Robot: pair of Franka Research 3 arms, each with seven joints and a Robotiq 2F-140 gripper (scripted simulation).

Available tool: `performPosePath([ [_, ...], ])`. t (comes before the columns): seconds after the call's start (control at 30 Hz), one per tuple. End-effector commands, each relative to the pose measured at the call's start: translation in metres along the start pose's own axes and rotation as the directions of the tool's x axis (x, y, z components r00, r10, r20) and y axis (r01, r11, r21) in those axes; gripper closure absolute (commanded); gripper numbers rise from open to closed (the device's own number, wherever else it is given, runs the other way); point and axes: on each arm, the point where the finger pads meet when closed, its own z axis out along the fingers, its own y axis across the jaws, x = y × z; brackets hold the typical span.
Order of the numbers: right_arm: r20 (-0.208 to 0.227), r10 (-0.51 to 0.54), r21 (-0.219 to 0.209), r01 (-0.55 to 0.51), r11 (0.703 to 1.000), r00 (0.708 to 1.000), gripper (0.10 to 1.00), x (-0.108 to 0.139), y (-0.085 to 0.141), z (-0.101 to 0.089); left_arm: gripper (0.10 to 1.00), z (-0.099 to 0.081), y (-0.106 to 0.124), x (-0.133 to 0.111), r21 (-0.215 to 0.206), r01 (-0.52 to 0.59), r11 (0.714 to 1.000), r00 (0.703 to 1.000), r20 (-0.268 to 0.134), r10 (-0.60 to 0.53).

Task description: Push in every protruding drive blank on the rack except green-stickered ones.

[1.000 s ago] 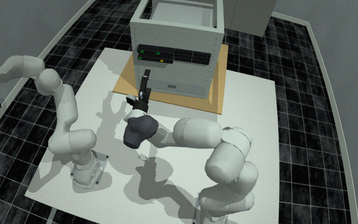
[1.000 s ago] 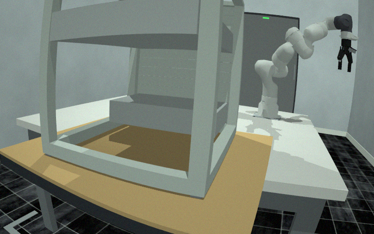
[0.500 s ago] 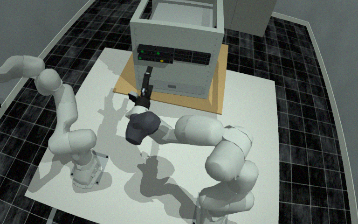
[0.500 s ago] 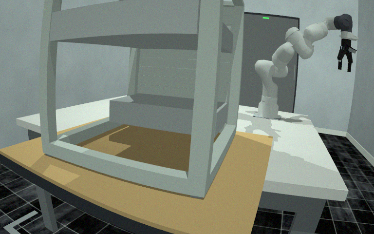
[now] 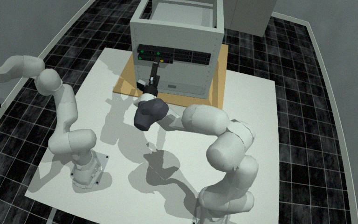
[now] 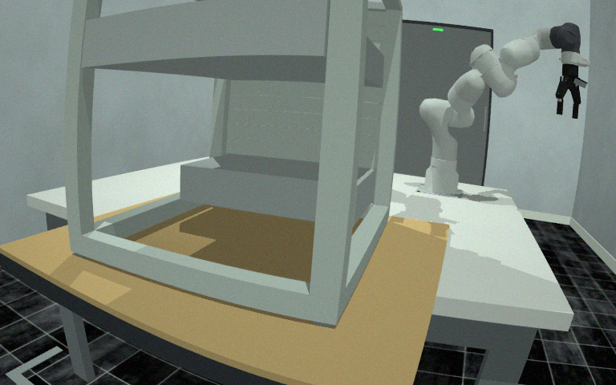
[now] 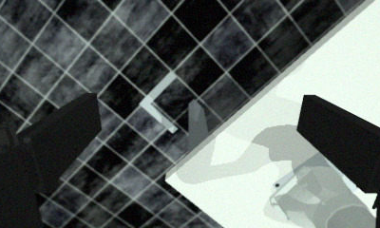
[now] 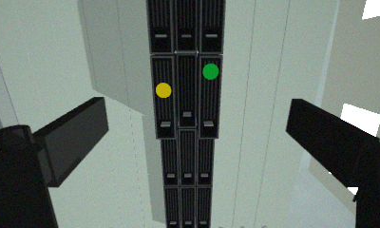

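The grey rack (image 5: 175,73) (image 6: 333,190) holds black drive blanks in three rows. In the right wrist view, a yellow-sticker blank (image 8: 163,106) and a green-sticker blank (image 8: 210,97) look proud of the unstickered blank (image 8: 187,85) between them. The top view also shows the yellow sticker (image 5: 161,60) and green stickers (image 5: 142,51) (image 5: 158,53) (image 5: 140,58) on the left half. My right gripper (image 5: 156,61) (image 8: 198,114) is open and empty, fingers facing the rack front around these blanks; contact cannot be told. My left gripper (image 6: 567,115) (image 7: 199,112) is open and empty, far from the rack.
The rack stands on a wooden board on the white table (image 5: 256,105) (image 6: 492,281) that carries both arms. The right arm reaches across in front of the rack. A tall grey cabinet (image 5: 249,16) stands behind. The left gripper hangs beyond the white table's edge.
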Motion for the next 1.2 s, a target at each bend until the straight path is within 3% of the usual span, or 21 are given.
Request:
performPosePath([
  [0.0, -0.021, -0.015, 0.004, 0.015, 1.0, 1.0, 0.098, 0.004, -0.001, 0.01, 0.098, 0.0, 0.0, 0.0, -0.002, 0.005, 1.0, 1.0, -0.001, -0.005],
  [0.33, -0.021, -0.015, 0.004, 0.015, 1.0, 1.0, 0.098, -0.001, 0.0, 0.028, 0.098, 0.0, 0.0, 0.0, -0.002, 0.005, 1.0, 1.0, -0.001, -0.005],
  [1.17, -0.021, -0.015, 0.004, 0.015, 1.0, 1.0, 0.098, -0.001, 0.0, 0.029, 0.098, 0.0, 0.0, 0.0, -0.002, 0.005, 1.0, 1.0, -0.001, -0.005],
])
